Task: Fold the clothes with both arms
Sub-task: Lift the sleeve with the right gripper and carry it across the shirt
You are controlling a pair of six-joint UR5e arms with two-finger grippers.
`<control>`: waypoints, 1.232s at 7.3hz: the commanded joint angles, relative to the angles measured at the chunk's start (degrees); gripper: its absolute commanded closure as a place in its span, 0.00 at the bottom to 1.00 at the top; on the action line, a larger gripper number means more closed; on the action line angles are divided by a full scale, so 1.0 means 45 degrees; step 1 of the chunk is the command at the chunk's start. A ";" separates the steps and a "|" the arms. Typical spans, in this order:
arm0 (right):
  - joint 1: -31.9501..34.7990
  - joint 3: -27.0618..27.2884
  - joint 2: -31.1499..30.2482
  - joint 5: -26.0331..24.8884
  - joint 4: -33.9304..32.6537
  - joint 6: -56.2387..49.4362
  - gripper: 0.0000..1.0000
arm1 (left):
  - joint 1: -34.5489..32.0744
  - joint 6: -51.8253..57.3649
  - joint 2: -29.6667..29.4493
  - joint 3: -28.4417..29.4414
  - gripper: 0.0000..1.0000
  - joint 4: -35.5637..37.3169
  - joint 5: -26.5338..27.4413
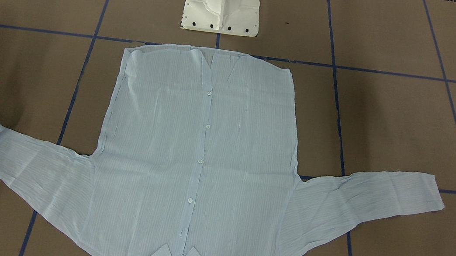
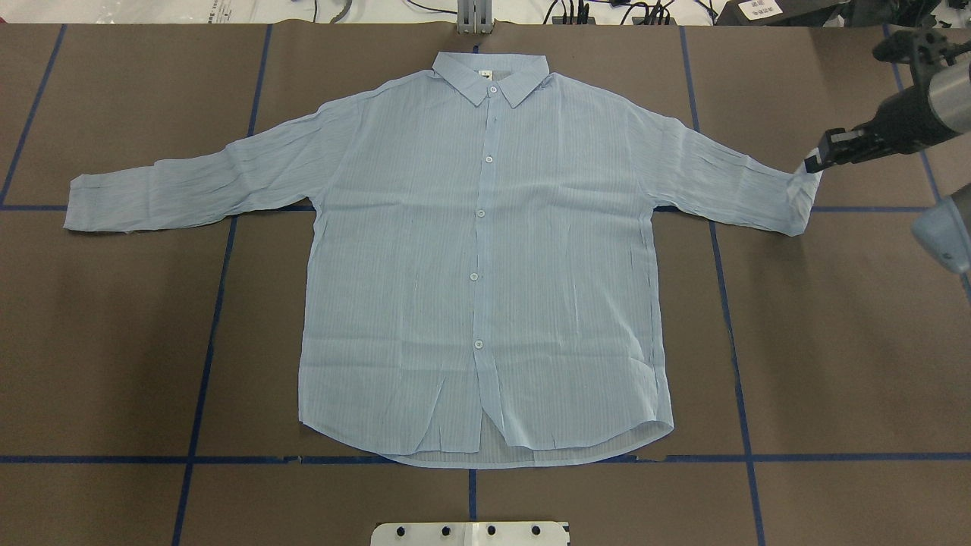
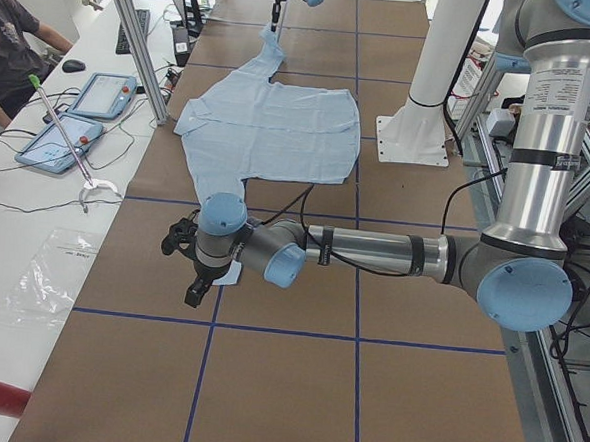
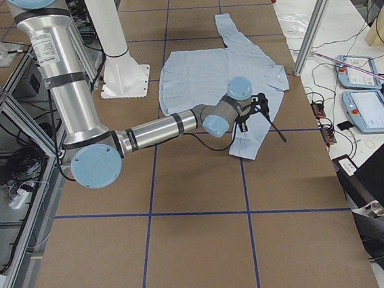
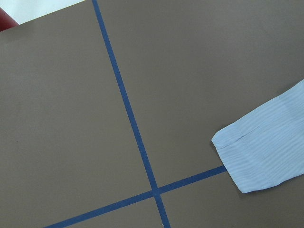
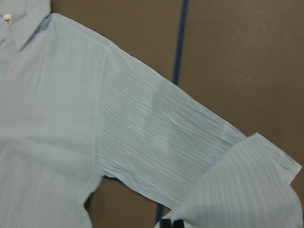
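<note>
The right gripper (image 2: 813,163), seen from overhead, sits at the end of the shirt (image 2: 485,250) sleeve. Its jaws look nipped together on the cuff (image 2: 796,201), and the body spreads flat well away from it. In its wrist view, that cuff curls up to the fingertips (image 6: 165,223). From the left end, the left gripper (image 3: 195,290) hovers by the opposite sleeve end; it is wide open. I judge this an opening sleeve fold, and the next move calls for carrying the cuff inward over the body.
</note>
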 commanded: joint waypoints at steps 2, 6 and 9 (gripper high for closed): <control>-0.1515 -0.1428 0.3957 -0.0394 0.0051 0.2060 1.00 | 0.0000 0.0000 0.0008 0.0538 0.00 -0.0449 -0.0002; -0.3582 -0.4906 0.8299 -0.3219 0.0071 0.2275 1.00 | 0.0000 0.0000 -0.0011 0.0754 0.00 -0.0449 0.0017; -0.4894 -0.6612 0.9616 -0.4982 0.0052 0.2315 1.00 | 0.0000 0.0000 -0.0011 0.0852 0.00 -0.0468 0.0017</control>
